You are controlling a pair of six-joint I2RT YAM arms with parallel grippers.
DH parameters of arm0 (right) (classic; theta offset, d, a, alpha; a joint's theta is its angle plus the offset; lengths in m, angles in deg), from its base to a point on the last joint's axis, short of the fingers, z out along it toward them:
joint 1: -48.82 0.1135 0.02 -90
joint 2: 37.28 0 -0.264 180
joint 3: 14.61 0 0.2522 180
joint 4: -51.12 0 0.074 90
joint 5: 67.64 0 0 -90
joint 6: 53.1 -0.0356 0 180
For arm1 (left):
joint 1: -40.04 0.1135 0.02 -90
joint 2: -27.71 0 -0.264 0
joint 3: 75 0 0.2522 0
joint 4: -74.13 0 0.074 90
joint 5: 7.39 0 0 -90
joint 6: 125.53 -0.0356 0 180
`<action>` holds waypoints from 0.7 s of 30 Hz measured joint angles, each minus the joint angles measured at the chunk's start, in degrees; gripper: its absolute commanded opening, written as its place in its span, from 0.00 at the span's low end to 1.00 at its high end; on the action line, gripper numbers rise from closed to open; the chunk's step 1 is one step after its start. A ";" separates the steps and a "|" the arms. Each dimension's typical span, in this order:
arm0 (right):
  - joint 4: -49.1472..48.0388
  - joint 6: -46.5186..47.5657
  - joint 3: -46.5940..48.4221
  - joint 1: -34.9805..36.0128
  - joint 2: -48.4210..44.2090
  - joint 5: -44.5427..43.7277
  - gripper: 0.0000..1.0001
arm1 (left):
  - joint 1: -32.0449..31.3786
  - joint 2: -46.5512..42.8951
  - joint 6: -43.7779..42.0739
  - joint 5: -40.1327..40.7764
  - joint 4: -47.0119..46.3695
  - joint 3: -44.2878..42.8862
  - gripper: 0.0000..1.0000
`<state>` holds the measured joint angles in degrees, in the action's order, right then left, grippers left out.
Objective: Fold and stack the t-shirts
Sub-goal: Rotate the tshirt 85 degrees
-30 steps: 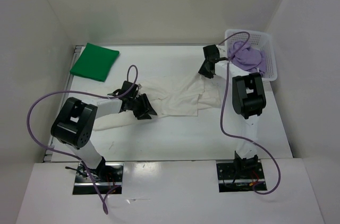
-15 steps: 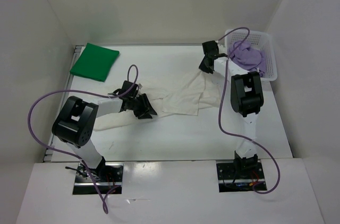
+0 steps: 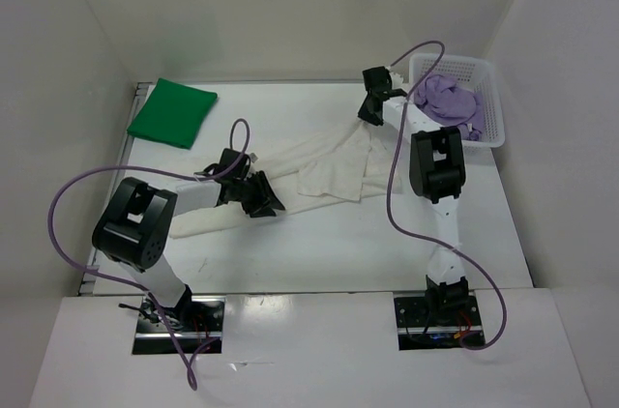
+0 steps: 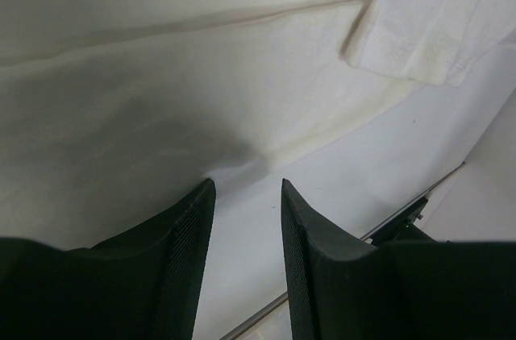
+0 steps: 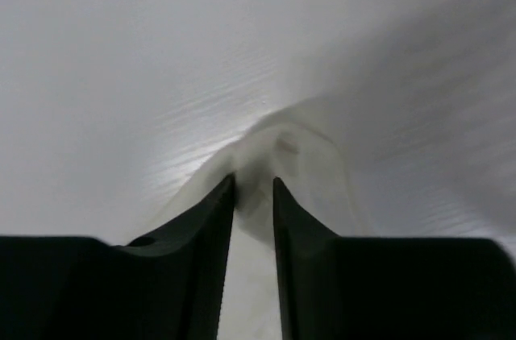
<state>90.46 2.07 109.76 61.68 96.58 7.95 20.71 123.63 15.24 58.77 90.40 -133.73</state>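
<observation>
The right gripper [image 5: 252,183] is pinched on a fold of the white shirt [image 3: 324,168], which lies rumpled mid-table. The left gripper [image 4: 246,187] stands apart at the shirt's edge, holding nothing. The green shirt [image 3: 172,112] lies folded far left, and the purple shirt [image 3: 447,99] sits in the basket [image 3: 491,113].

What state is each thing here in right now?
green t-shirt, folded flat, far left.
white t-shirt, unfolded, rumpled, one edge pinched.
purple t-shirt, crumpled inside the basket.
basket, upright, holding the purple t-shirt.
left end effector, open, holding nothing, by the white t-shirt's edge.
right end effector, shut on the white t-shirt.
</observation>
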 measured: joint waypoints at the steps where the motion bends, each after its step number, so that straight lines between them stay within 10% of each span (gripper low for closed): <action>1: 0.48 0.07 0.02 0.00 0.33 0.07 0.40 | 0.02 -0.22 -0.07 0.24 0.33 0.02 0.47; 11: 2.43 1.92 -6.14 0.00 -8.41 4.07 0.50 | 3.10 -8.85 -4.26 4.83 10.51 -2.54 0.47; 15: 1.49 1.16 -14.93 0.35 -18.23 8.87 0.22 | 8.59 -9.97 -4.66 4.94 10.38 -6.45 0.47; 21: -2.60 -1.42 -31.12 3.58 -25.35 16.22 0.13 | 17.22 -2.05 -5.07 4.00 6.62 -13.66 0.51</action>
<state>87.86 0.65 78.63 65.27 71.23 24.16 37.93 121.57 10.16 62.77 97.02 -147.39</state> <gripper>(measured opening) 0.144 0.506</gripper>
